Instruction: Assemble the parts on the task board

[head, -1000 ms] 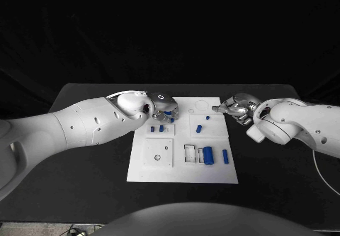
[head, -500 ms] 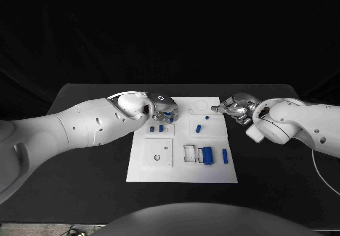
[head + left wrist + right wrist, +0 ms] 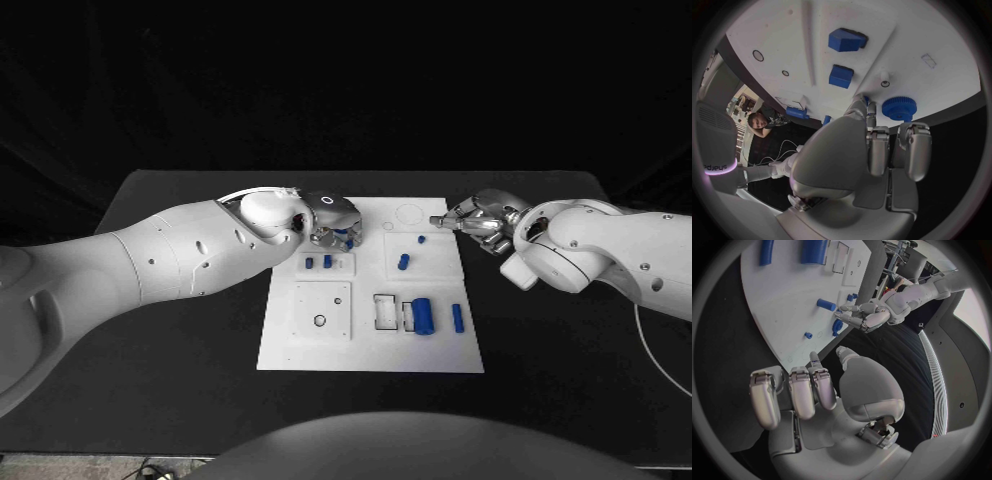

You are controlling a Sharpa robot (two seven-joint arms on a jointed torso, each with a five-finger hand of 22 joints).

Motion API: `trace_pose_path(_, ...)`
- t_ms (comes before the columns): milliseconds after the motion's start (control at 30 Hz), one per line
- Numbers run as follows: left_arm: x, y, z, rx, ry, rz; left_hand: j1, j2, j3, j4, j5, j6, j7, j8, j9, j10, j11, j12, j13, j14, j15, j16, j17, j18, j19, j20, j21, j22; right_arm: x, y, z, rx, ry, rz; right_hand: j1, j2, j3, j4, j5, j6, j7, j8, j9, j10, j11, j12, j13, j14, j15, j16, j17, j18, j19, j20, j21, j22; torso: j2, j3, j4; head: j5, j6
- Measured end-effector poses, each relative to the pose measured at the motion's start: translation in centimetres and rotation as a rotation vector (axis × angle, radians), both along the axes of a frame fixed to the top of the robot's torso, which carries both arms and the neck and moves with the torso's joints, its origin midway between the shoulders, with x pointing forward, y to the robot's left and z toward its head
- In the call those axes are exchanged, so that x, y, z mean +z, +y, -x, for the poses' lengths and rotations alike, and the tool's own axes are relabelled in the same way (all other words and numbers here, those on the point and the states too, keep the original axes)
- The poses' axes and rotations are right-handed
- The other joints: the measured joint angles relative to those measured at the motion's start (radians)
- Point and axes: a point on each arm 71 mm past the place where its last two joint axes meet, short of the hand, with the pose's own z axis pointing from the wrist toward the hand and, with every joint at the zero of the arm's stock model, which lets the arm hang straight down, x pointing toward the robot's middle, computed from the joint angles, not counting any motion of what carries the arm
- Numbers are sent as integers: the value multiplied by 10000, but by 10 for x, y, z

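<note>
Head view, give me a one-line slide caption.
Both hands, left and right, hover at the far end of the white task board holding blue parts.

A robotics lab: a black desk [image 3: 173, 330] against black backdrop carries a white task board [image 3: 368, 355], cables trailing beyond

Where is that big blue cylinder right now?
In the head view the big blue cylinder lies on the task board, in its near right part, between a rectangular slot and a thin blue rod.
</note>
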Motion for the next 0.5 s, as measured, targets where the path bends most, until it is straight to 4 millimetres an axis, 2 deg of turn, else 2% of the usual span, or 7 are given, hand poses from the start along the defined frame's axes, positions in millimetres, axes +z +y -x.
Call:
trace_pose_path(267,0,0,0,-44,-28,-13,69,-69,98,-16,0,-41,33,-5,-80,0,0,0,20,0,0,0,0,0,0,0,0,0,0,0,0,9,7,0,0,0,0,0,0,0,0,0,-1,0,0,0,-1,0,0,0,-1,0,0,0,0,-1,-6,2,-4,14,0)
trace_pose_path(433,0,0,0,-67,-46,-7,55,-209,280,-4,0,-604,47,-62,-272,-53,53,1,12,-4,5,0,-6,0,0,0,0,0,0,0,0,8,9,1,0,0,0,0,0,0,0,0,-1,0,0,0,-1,0,0,0,-1,0,0,0,0,-2,-6,4,-6,15,0)
trace_pose_path(500,0,0,0,-71,-51,-4,39,-225,323,16,0,-735,65,-62,-325,-53,53,1,12,-5,66,0,-7,0,0,0,0,0,0,0,0,8,11,2,0,0,1,-1,0,0,0,0,-2,0,0,0,-1,0,0,0,-1,0,0,0,0,-2,-6,4,-6,11,0)
